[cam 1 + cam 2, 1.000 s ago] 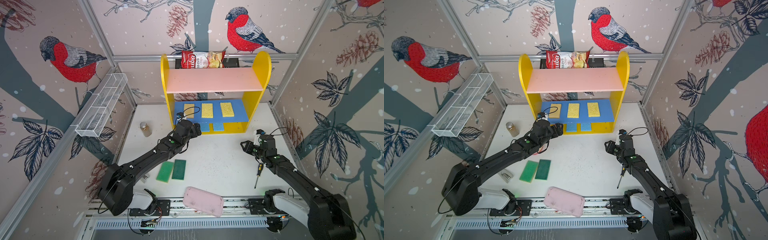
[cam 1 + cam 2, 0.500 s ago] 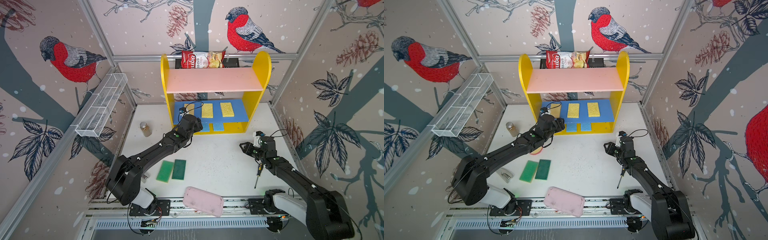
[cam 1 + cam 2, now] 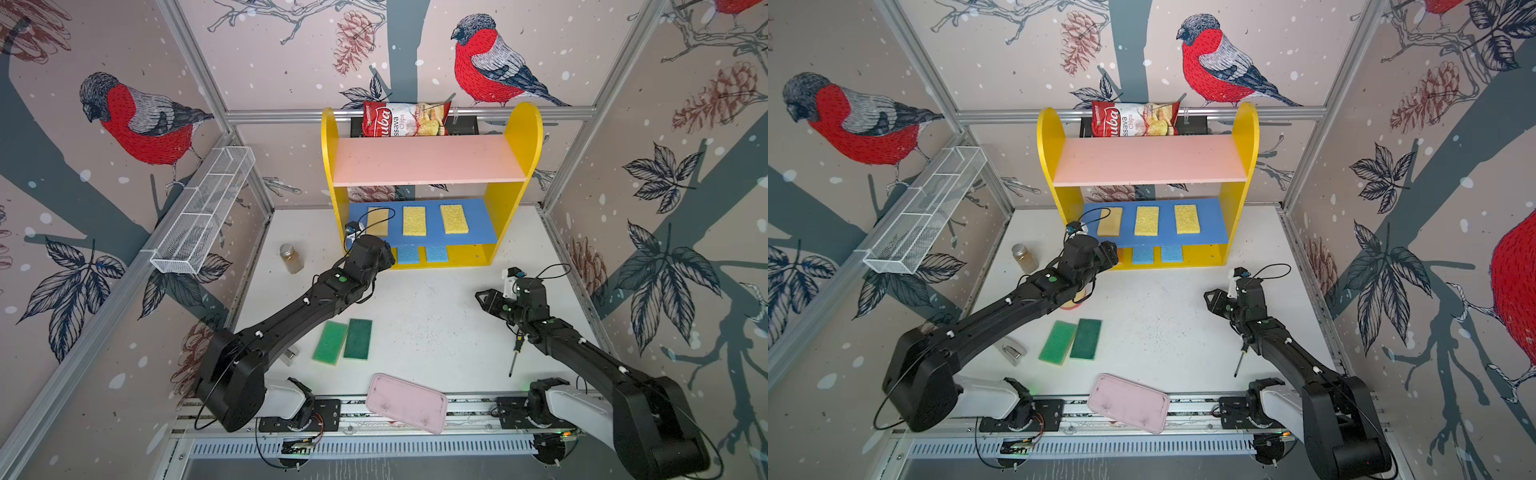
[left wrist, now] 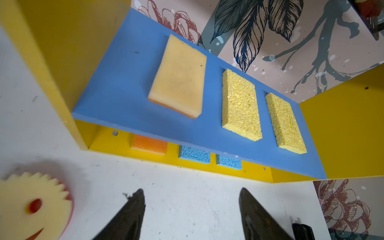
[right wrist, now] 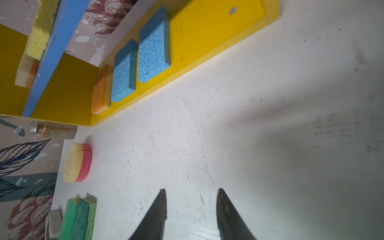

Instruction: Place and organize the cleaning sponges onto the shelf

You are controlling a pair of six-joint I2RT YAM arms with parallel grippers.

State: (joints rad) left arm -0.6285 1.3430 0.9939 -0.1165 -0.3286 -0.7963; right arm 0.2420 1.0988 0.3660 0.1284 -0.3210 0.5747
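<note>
White table (image 3: 436,316): shelf (image 3: 428,160) holds 6 sponges (image 3: 414,220); left pincer (image 4: 191,190) and right pincer (image 5: 191,190) both gape empty

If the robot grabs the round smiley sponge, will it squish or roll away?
The smiley sponge looks like soft foam, so it would probably squish and weigh little. It lies flat on the table, so it likely won't roll unless tipped on edge. Its toothed rim may help grip.
</note>
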